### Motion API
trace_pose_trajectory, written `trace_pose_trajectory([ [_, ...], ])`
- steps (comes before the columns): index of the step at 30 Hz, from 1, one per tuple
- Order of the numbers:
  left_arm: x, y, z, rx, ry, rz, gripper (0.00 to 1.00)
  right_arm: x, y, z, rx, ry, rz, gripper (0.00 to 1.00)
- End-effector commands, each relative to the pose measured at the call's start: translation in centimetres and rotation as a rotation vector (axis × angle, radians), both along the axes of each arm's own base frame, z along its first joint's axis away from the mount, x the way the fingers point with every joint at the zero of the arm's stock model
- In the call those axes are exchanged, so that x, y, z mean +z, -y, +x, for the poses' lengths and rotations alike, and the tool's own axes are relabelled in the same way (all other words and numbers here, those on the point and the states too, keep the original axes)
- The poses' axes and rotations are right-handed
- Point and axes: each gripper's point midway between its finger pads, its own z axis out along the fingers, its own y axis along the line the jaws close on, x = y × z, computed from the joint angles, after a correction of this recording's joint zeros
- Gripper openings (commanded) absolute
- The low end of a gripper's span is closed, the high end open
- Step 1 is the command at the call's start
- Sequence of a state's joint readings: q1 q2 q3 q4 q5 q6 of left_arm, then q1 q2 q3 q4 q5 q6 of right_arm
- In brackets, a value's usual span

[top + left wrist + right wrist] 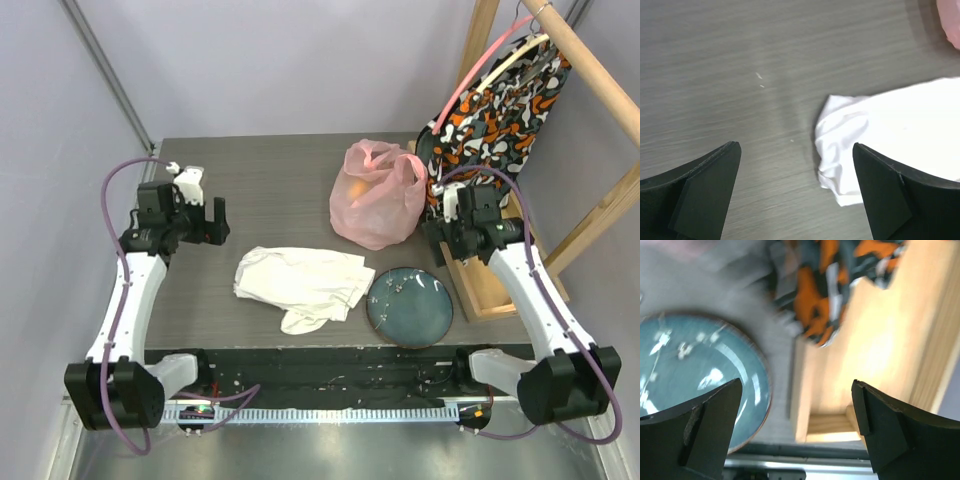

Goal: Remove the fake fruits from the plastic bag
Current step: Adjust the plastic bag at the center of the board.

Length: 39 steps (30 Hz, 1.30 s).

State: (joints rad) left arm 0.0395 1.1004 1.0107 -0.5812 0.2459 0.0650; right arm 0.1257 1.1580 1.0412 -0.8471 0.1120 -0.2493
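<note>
The pink plastic bag (378, 195) stands at the back middle of the table, its handles up. An orange-yellow shape (362, 188) shows through its wall; the fake fruits are otherwise hidden inside. A corner of the bag shows at the top right of the left wrist view (951, 20). My left gripper (212, 222) is open and empty over bare table, left of the white cloth; its jaws stand wide in the left wrist view (796, 192). My right gripper (447, 246) is open and empty, right of the bag and over the wooden frame's base.
A white cloth (300, 283) lies crumpled at the front middle and shows in the left wrist view (890, 130). A blue plate (410, 306) sits right of it, also in the right wrist view (695, 380). A wooden frame (495, 290) with orange-black fabric (495, 110) stands at the right.
</note>
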Motion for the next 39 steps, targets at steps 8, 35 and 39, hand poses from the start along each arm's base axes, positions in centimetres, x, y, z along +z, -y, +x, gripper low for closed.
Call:
trace_pose_trajectory([
  [8, 3.4, 10.4, 2.9, -0.395, 0.023, -0.094, 0.96, -1.3, -6.3, -6.1, 0.657, -0.132, -0.021, 0.99],
  [35, 9.2, 36.3, 14.2, -0.783, 0.143, -0.370, 0.92, 2.0, -7.1, -5.6, 0.524, -0.057, 0.043, 0.95],
  [39, 9.1, 38.2, 14.6, -0.746, 0.074, -0.551, 0.89, 1.9, -7.3, -5.1, 0.518, -0.060, 0.048, 0.96],
])
